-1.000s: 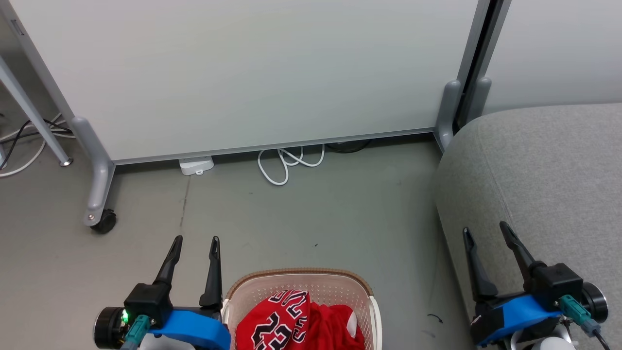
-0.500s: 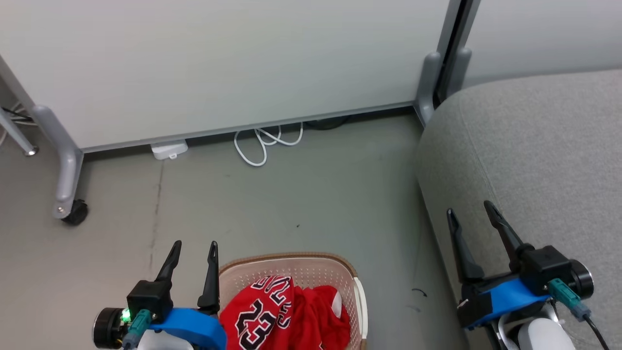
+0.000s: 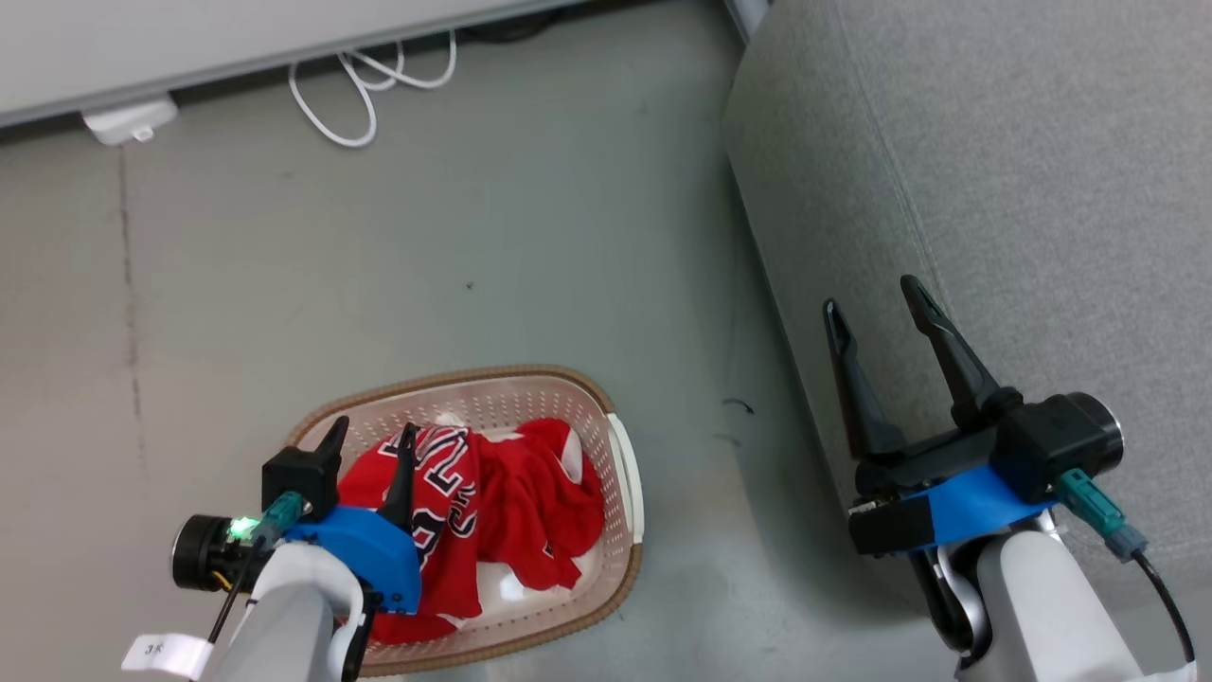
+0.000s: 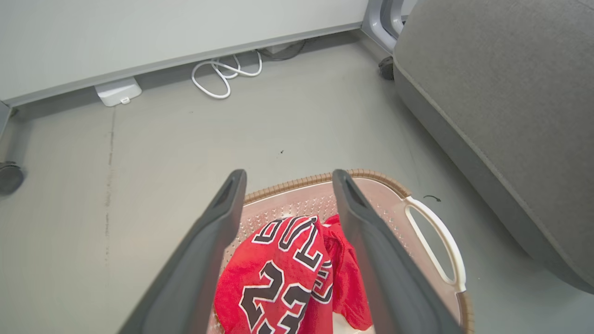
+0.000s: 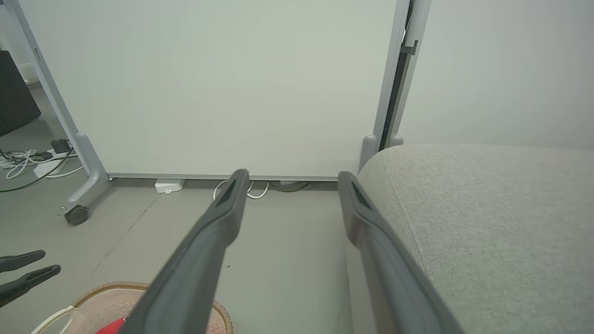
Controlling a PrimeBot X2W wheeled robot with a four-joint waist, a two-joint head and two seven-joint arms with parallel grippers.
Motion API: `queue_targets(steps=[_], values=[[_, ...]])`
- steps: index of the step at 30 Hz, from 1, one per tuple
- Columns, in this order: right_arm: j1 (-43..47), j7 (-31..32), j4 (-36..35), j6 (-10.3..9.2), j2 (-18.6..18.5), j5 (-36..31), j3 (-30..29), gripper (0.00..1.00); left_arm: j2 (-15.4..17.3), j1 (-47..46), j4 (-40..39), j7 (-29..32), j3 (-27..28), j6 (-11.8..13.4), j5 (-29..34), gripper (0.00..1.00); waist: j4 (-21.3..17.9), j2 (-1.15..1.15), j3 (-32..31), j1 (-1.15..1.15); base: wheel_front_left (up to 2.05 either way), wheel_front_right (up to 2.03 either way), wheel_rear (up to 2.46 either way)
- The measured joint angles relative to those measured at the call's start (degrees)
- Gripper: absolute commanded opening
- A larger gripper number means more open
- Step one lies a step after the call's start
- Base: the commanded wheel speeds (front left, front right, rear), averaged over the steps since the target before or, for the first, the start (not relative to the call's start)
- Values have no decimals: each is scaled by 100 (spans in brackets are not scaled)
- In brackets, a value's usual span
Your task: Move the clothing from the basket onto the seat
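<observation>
The red clothing (image 3: 511,493) lies piled in the basket (image 3: 454,377) (mostly by its left wall). The left gripper (image 3: 374,431) hangs over it, wide open and empty. The right gripper (image 3: 871,296), open too, is over the seat (image 3: 1023,189) edge.

Basket (image 3: 511,403) smooth perforated plastic; clothing (image 3: 511,493) cloth; seat (image 3: 994,189) matt rough fabric.

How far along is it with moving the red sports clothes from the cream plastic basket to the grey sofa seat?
Done: nothing yet; the red sports clothing lies in the cream perforated plastic basket, none on the grey fabric seat. In hand: the open left gripper hangs over the numbered jersey, holding nothing; the open right gripper is by the seat's edge. Left: grasp and carry the garments across.
</observation>
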Motion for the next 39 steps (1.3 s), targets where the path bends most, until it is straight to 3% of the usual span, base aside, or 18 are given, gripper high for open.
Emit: queue_targets(steps=[14,22,32,33,34,39], values=[[-528,-58,-296,0,-3,356,261,100,163,-1265,1556,549,-264,-42,71,100,-611,0,1764,1,0,0,0],[-599,-59,-464,0,-3,544,310,100,408,-1833,2043,554,-437,693,416,100,-850,0,2397,0,0,0,0],[-662,-60,-489,0,-2,730,438,100,501,-2126,2487,638,-523,915,448,100,-990,0,2658,0,0,0,0],[-666,-60,-483,0,-2,748,447,100,504,-2150,2524,656,-539,880,447,20,-997,0,2664,0,0,0,0],[-669,-60,-477,0,-2,757,456,100,504,-2169,2562,694,-548,838,435,0,-1003,0,2664,0,0,0,0],[-682,-60,-450,0,-2,794,471,100,475,-2240,2660,714,-566,755,347,0,-1016,0,2625,0,0,0,0]])
